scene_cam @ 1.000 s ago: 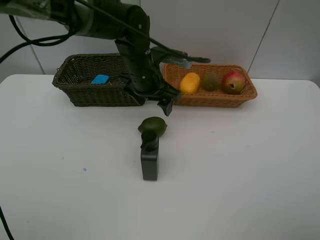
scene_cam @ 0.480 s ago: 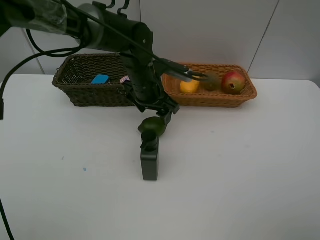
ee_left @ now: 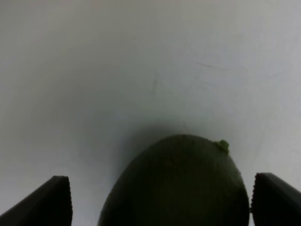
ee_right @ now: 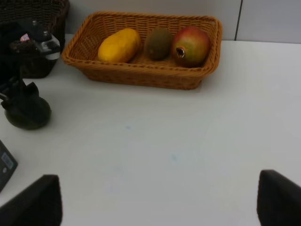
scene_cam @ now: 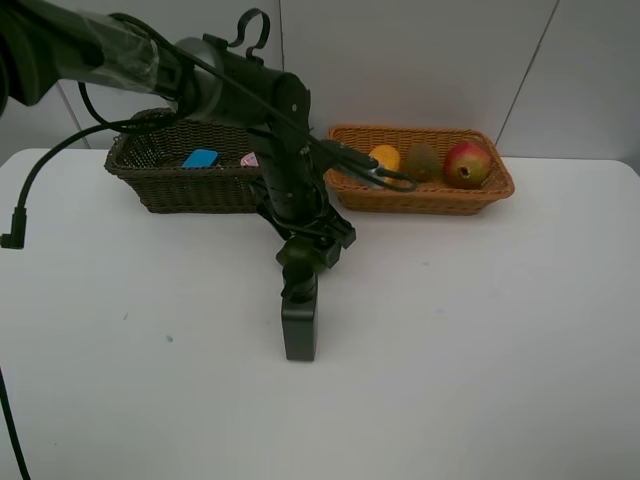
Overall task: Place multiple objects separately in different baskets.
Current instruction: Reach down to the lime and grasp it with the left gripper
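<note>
My left gripper (scene_cam: 306,250) is down at the table, open, with the green avocado (ee_left: 176,183) between its fingers, which do not touch it. The arm hides most of the avocado from the high camera; the right wrist view shows the avocado (ee_right: 27,113) under the gripper. A black bottle (scene_cam: 299,320) lies just in front. In the dark basket (scene_cam: 150,190) are the blue eraser (scene_cam: 201,158) and a pink item (scene_cam: 249,159). The orange basket (scene_cam: 430,198) holds the mango (scene_cam: 384,157), kiwi (scene_cam: 422,160) and pomegranate (scene_cam: 467,163). My right gripper (ee_right: 157,202) is open over bare table.
Both baskets stand side by side along the back of the white table (scene_cam: 480,330), against the wall. The left arm's cable loops over the dark basket. The table's right half and its front are bare.
The left arm has come down onto the avocado, and its open fingers now straddle it. The bottle and the basket contents have not moved.
</note>
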